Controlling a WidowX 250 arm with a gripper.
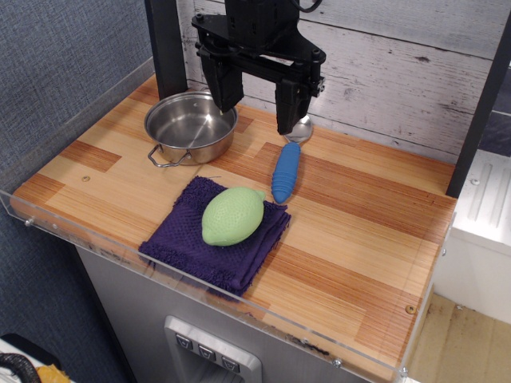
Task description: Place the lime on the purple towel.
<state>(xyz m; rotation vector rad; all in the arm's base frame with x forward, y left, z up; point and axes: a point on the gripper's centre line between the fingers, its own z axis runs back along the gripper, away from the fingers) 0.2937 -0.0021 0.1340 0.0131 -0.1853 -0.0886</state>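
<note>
The pale green lime [232,215] lies on the dark purple towel [209,249], which sits folded near the front edge of the wooden counter. My gripper [255,108] hangs open and empty high above the back of the counter, between the steel pot and the spoon, well apart from the lime. Its two black fingers [289,104] point down with a wide gap between them.
A steel pot [189,128] with a wire handle stands at the back left. A blue-handled spoon [286,170] lies behind the towel, its metal bowl just below my picture-right finger in the view. A clear acrylic rim [200,275] runs along the front and left edges. A dark post stands at back left.
</note>
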